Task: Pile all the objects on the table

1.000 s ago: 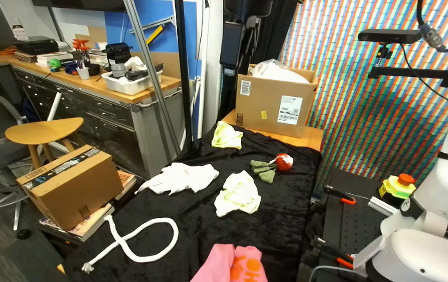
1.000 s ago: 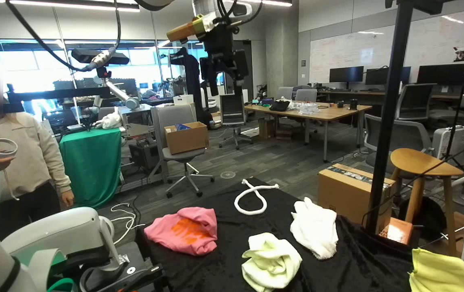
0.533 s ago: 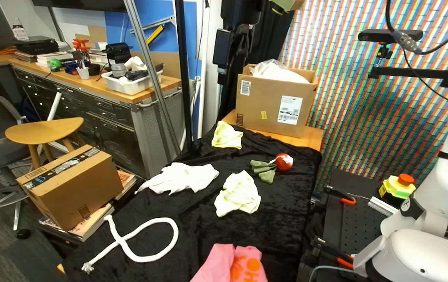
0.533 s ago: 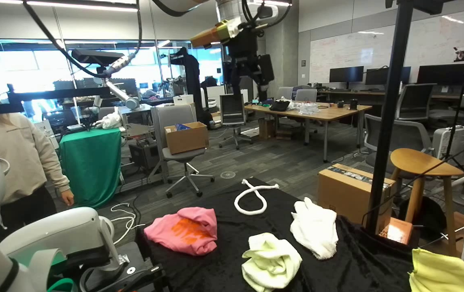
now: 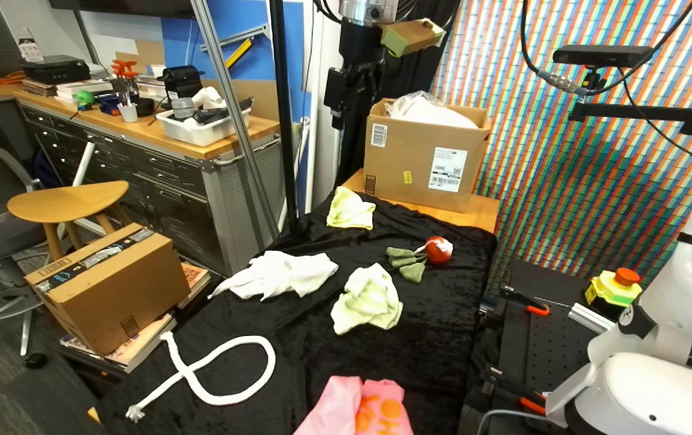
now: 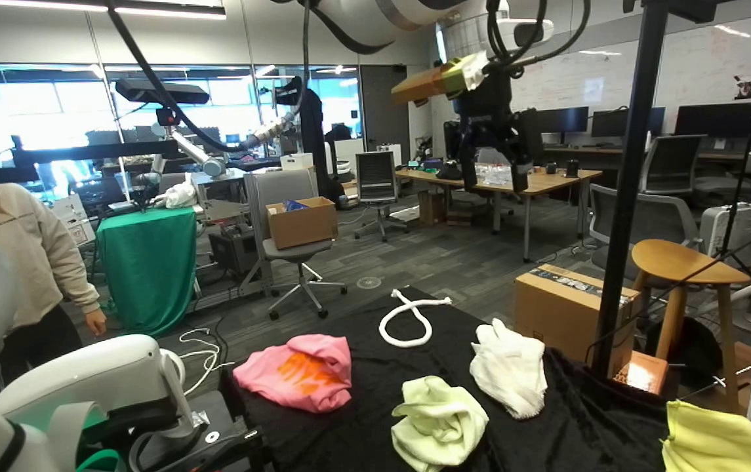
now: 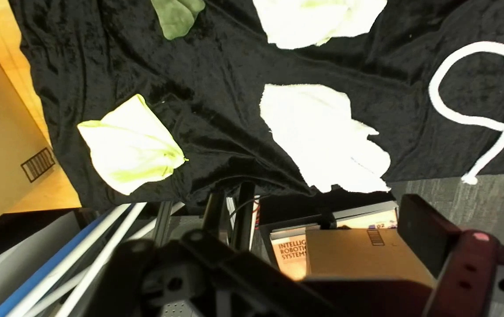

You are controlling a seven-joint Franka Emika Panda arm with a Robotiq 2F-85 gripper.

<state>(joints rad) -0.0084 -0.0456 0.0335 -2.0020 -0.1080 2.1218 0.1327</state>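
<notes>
Operator: Where are the objects, and how will they handle?

Technician: All lie separately on the table (image 5: 427, 344): white cloth (image 5: 288, 275), pale yellow-green cloth (image 5: 368, 300), bright yellow-green cloth (image 5: 350, 211), pink cloth (image 6: 300, 373), and a red ball (image 5: 439, 251) with green flaps (image 5: 411, 273). No pile is formed. Expect the cloths to be light, limp and not fragile. The ball's firmness cannot be judged.

Operator: Where should they be gripped?

Technician: Take a raised fold near the middle. Avoid thin flat edges; these may slip out of the pinch. The pale yellow-green cloth appears to offer the tallest folds.

Operator: State the pose.

Technician: The arm (image 5: 687, 293) is extended, with the jaws pointing downward, well above the table and touching nothing. The jaws stand wide apart, nothing between them. In the wrist view, the white cloth and bright yellow-green cloth appear nearest; descent onto either one seems the logical next step.
</notes>
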